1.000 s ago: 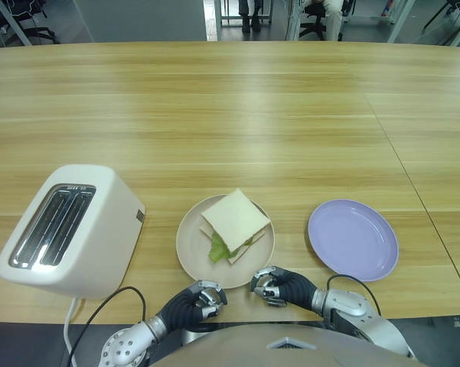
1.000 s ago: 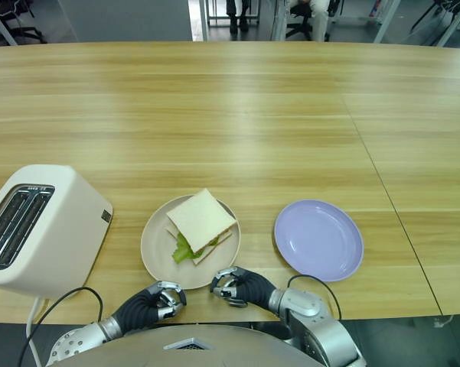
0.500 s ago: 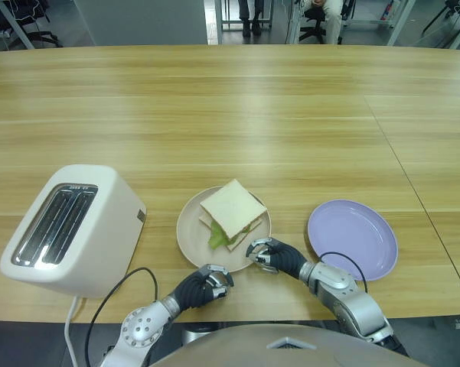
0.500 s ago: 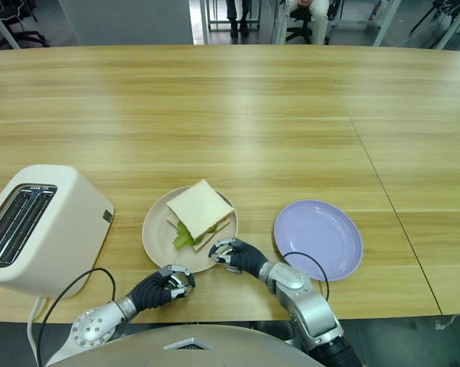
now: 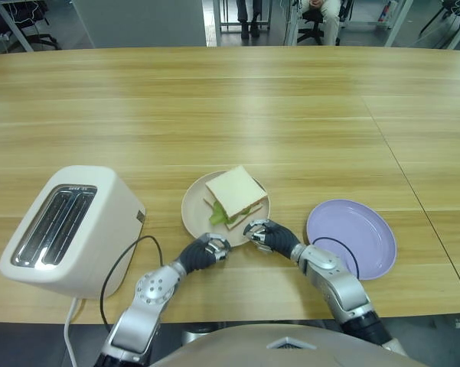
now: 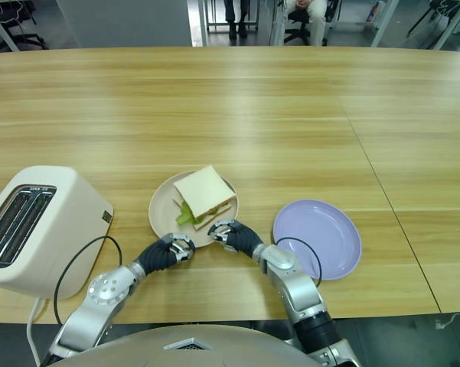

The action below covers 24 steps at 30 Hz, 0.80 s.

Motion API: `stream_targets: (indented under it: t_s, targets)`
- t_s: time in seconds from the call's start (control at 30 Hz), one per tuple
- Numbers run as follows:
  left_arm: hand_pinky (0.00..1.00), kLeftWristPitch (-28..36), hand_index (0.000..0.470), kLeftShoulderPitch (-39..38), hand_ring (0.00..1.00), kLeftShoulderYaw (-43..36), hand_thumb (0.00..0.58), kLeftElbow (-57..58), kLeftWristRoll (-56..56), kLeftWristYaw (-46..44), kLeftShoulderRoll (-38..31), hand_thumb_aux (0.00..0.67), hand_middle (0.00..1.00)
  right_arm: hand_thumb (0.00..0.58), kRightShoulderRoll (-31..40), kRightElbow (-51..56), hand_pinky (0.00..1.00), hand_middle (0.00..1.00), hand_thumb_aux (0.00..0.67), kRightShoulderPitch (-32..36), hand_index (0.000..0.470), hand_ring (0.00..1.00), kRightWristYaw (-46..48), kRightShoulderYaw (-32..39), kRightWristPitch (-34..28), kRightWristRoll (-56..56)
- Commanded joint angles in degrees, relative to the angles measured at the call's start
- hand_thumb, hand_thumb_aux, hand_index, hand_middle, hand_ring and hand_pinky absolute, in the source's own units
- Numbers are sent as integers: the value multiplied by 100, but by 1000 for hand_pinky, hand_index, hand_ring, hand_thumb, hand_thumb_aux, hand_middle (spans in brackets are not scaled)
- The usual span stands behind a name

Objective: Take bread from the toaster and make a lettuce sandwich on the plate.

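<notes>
Sandwich (image 5: pixel 236 193) w/ lettuce looks assembled, on beige plate (image 5: pixel 190 208) btwn toaster (image 5: pixel 65 229) & purple plate (image 5: pixel 352 237). Left hand (image 5: pixel 207 251) & right hand (image 5: pixel 262 235) both clenched, empty, at plate's near rim. If nudging plate: push evenly, slowly, so top slice stays put.

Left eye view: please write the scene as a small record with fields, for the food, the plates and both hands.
sandwich: bread with lettuce, on the beige plate
purple plate: right of the beige plate
toaster: on the table, far left
left hand: fingers curled, holding nothing, near the beige plate's front rim
right hand: fingers curled, at the beige plate's front rim
</notes>
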State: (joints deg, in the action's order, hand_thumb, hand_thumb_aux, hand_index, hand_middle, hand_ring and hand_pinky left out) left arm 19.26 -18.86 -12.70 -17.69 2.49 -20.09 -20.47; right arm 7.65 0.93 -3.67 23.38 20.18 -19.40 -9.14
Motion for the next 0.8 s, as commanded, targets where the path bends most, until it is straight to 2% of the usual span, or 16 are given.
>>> stream_targets:
  t_s: [0.03, 0.4, 0.63, 0.8]
  targets:
    - [1000, 60, 460, 409, 1000, 34, 580, 371, 71, 136, 166, 670, 1000, 580, -117, 784, 1000, 1000, 670, 283, 460, 1000, -256, -182, 42, 230]
    - [1000, 82, 460, 1530, 1000, 10, 580, 1775, 352, 735, 864, 670, 1000, 580, -550, 3047, 1000, 1000, 670, 1861, 460, 1000, -740, -820, 894, 474]
    - [1000, -353, 460, 2235, 1000, 60, 580, 2839, 457, 950, 1136, 670, 1000, 580, -754, 4733, 1000, 1000, 670, 2899, 460, 1000, -1012, -1254, 1747, 560]
    - [1000, -706, 460, 2536, 1000, 199, 580, 3393, 457, 1164, 1234, 670, 1000, 580, -888, 5665, 1000, 1000, 670, 3391, 460, 1000, -1121, -1502, 2210, 606]
